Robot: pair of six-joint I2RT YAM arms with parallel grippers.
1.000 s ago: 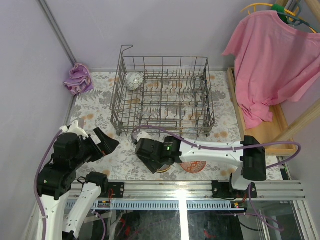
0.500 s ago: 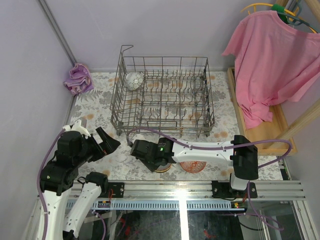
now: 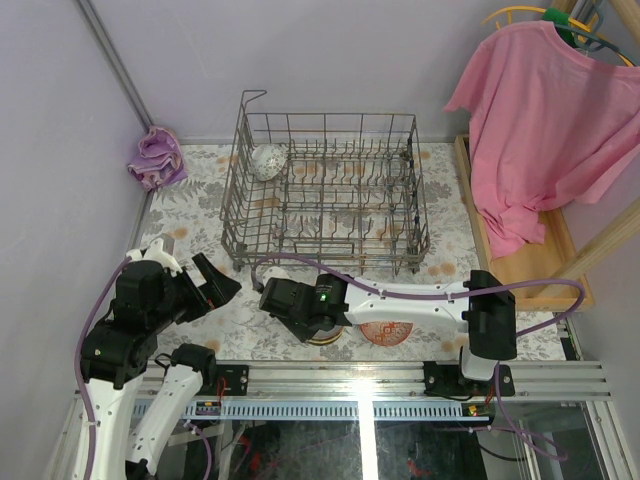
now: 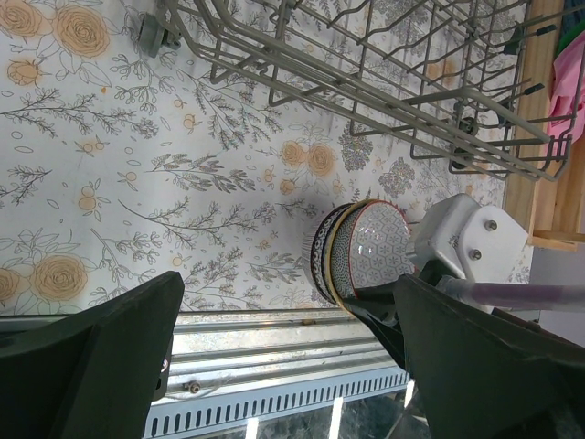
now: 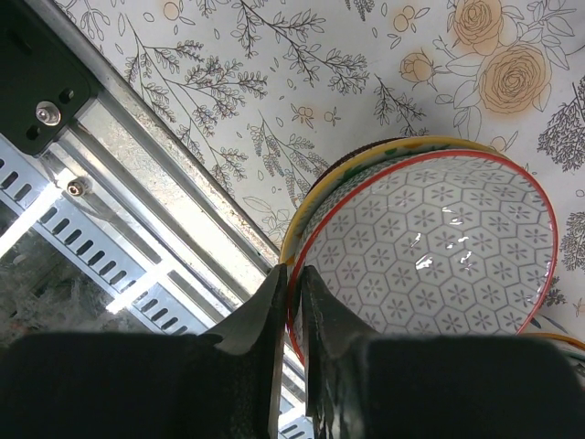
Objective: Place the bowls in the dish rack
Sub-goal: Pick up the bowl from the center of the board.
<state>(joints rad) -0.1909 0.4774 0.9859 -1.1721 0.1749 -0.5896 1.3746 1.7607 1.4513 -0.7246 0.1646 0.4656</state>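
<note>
Overhead and wrist views of two arms working at a flower-printed table (image 3: 190, 215). The right arm is reaching leftward along the near edge. The right gripper (image 5: 294, 291) is pinching the near rim of the top bowl (image 5: 430, 247), with one finger lying inside the bowl and one outside. The jaws are standing almost together on the red edge. This top bowl, lined with a grey hexagon pattern, is sitting on a stack of bowls (image 4: 322, 251), where a yellow rim and a dark rim are showing beneath it. The stack is resting on the table near its front edge, outside the dish rack (image 3: 325, 200) and just in front of it. A red-patterned bowl (image 3: 385, 333) is lying just to the right of the stack.

The dish rack is standing at the far middle of the table, its raised wire loop rising at the far-left corner. One pale bowl (image 3: 266, 160) is leaning on edge among the tines in that corner.

The left gripper (image 3: 208, 280) is hovering above the left side of the table with its fingers spread wide, holding nothing, apart from the stack. A purple cloth (image 3: 157, 157) is lying at the far left. A pink shirt (image 3: 540, 110) is hanging at the right above a wooden tray (image 3: 560, 262).
</note>
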